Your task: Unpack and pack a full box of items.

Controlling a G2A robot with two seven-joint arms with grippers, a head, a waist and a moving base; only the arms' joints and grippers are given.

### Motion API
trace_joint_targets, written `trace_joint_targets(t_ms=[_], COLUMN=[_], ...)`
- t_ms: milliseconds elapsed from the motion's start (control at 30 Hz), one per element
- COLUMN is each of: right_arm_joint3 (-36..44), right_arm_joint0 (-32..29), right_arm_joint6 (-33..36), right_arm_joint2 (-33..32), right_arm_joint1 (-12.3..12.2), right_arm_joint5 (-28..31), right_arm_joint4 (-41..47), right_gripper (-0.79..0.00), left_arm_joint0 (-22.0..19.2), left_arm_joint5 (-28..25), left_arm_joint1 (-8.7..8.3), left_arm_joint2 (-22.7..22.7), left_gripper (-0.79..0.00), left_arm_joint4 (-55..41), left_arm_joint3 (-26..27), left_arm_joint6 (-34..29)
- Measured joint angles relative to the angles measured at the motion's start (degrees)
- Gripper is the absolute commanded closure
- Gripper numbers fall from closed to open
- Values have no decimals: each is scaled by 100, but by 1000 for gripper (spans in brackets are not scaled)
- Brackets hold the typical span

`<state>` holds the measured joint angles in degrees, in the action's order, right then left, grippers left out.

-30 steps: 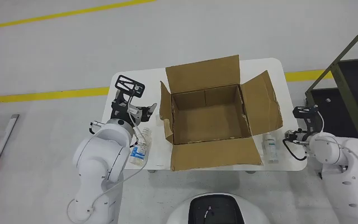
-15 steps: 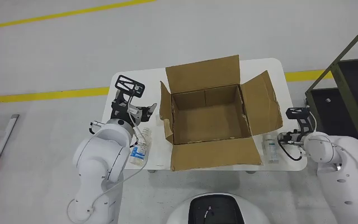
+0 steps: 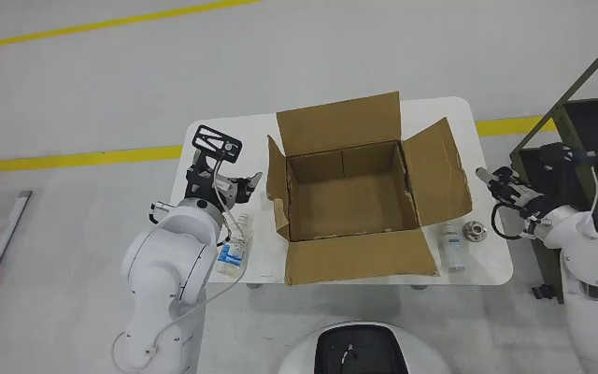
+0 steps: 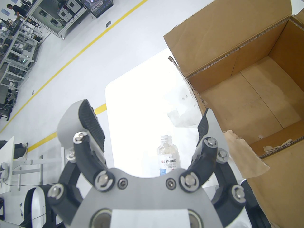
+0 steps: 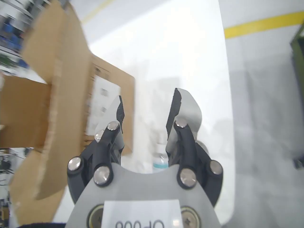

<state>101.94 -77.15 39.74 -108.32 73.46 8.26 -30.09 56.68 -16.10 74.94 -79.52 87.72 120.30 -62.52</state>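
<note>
An open cardboard box stands mid-table with its flaps spread; its floor is bare except for paper scraps. My left gripper hangs open beside the box's left wall, holding nothing, its fingers spread wide. A clear labelled bottle lies on the table below it, toward the front edge. My right gripper is open and empty over the table's right edge. Another clear bottle lies by the box's right flap.
A small round grey object sits on the white table next to the right bottle. A dark green rack stands just off the table's right end. Torn paper lies by the box's left wall.
My right arm has lifted its gripper from the table's front right corner and turned it. The small round object now shows where the gripper was. The left arm has kept still.
</note>
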Motion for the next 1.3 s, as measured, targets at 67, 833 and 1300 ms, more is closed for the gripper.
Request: trace_joint_targets(t_ms=[67,833,1300], right_arm_joint3=[-3,16,-139], right_arm_joint0=[-86,409,602], right_arm_joint6=[-383,206,-106], right_arm_joint2=[-36,653,1397], right_arm_joint1=[23,-156,-214], right_arm_joint5=[343,1102,582], right_arm_joint4=[684,1476,-27], right_gripper=[0,0,0], left_arm_joint0=[0,16,-435], left_arm_joint5=[0,175,-442], left_arm_joint1=[0,7,74], left_arm_joint2=[0,161,1451], left_gripper=[-785,0,0], left_arm_joint4=[0,29,662], left_arm_joint3=[0,8,-1056], left_arm_joint6=[0,620,1152])
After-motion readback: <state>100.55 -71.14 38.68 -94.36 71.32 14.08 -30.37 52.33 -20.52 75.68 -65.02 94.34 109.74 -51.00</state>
